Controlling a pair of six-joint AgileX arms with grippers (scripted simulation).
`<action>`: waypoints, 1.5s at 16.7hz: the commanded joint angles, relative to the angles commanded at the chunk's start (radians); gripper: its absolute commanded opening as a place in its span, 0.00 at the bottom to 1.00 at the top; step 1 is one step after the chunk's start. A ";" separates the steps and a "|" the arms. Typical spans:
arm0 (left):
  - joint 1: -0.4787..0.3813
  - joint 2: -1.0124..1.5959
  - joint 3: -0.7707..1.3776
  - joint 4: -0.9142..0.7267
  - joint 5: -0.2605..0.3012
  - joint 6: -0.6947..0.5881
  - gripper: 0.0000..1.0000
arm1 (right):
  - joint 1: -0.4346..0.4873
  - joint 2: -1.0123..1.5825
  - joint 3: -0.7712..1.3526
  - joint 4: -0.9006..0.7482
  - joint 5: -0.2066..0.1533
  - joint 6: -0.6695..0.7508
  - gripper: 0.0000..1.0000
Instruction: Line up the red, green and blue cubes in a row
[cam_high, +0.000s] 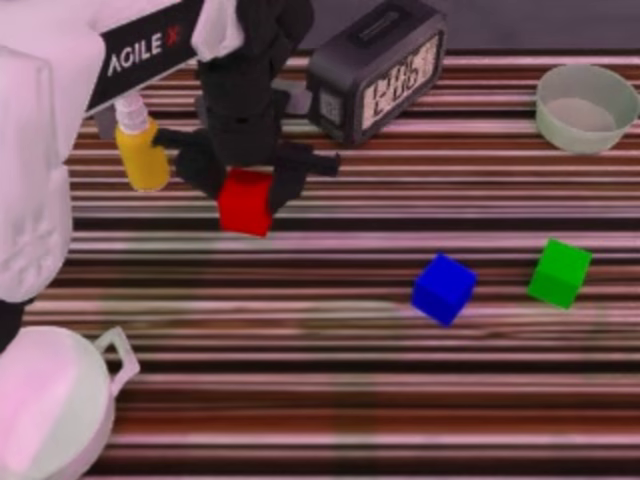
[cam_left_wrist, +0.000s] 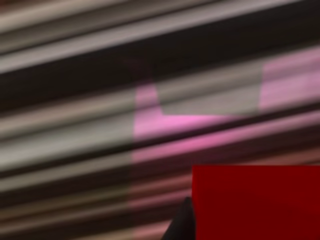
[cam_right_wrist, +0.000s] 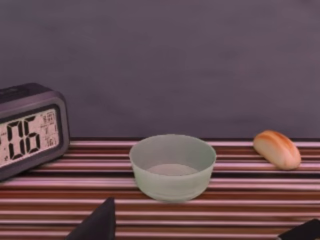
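L pincer (cam_high: 247, 187) clamped on small bright red cube (cam_high: 246, 201) over striped worktop (cam_high: 300, 400), w/ deep blue cube (cam_high: 443, 288) well off to its right, bright green cube (cam_high: 559, 272) beyond that; R pincer (cam_right_wrist: 200, 227) spread wide.

Red cube (cam_high: 246, 201) left-centre, tilted; blue cube (cam_high: 443, 288) right of centre, green cube (cam_high: 560, 272) beside it.

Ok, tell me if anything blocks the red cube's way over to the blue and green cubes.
Nothing visible does. The left gripper is at the red cube; only bare striped table lies between it and the blue cube and green cube.
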 joint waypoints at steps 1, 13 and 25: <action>0.000 0.000 0.000 0.000 0.000 0.000 0.00 | 0.000 0.000 0.000 0.000 0.000 0.000 1.00; -0.105 -0.282 -0.408 0.104 -0.011 -0.278 0.00 | 0.000 0.000 0.000 0.000 0.000 0.000 1.00; -0.146 -0.389 -0.586 0.187 -0.015 -0.398 0.00 | 0.000 0.000 0.000 0.000 0.000 0.000 1.00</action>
